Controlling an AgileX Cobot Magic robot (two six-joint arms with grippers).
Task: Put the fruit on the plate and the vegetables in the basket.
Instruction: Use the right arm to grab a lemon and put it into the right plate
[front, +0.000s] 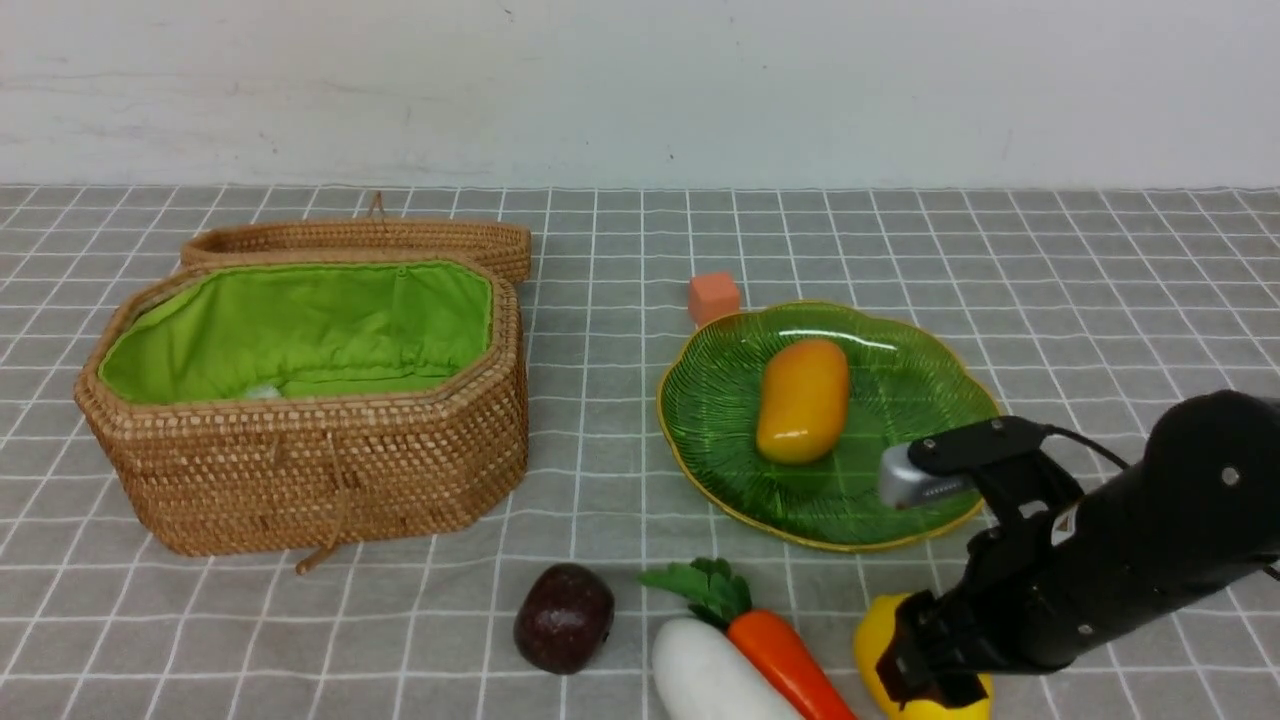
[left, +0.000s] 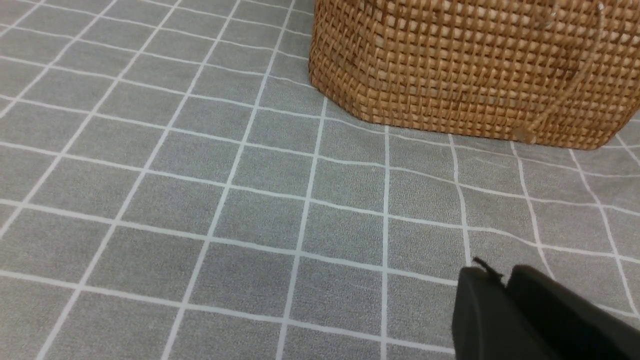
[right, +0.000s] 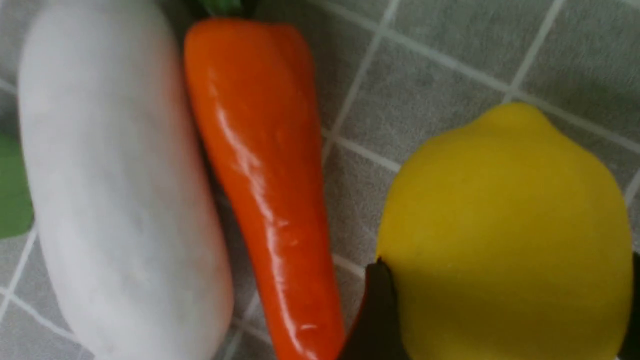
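The orange-yellow mango (front: 803, 400) lies on the green leaf-shaped plate (front: 900, 390). At the front edge the yellow lemon (front: 875, 640) (right: 505, 225) rests on the cloth. My right gripper (front: 925, 680) (right: 507, 260) is shut on it, with a dark finger against each side. Left of the lemon lie the orange carrot (front: 785, 660) (right: 260, 175) and the white radish (front: 710, 675) (right: 120, 190), side by side and touching. The dark maroon fruit (front: 564, 617) sits further left. The wicker basket (front: 300, 470) (left: 475, 65) stands open at the left. My left gripper (left: 500, 280) is shut and empty, low over the cloth near the basket's wall.
The basket's lid (front: 360, 238) lies behind the basket. A small orange-pink cube (front: 714, 296) sits just behind the plate. A grey checked cloth (front: 600, 480) covers the table, and a white wall closes off the back.
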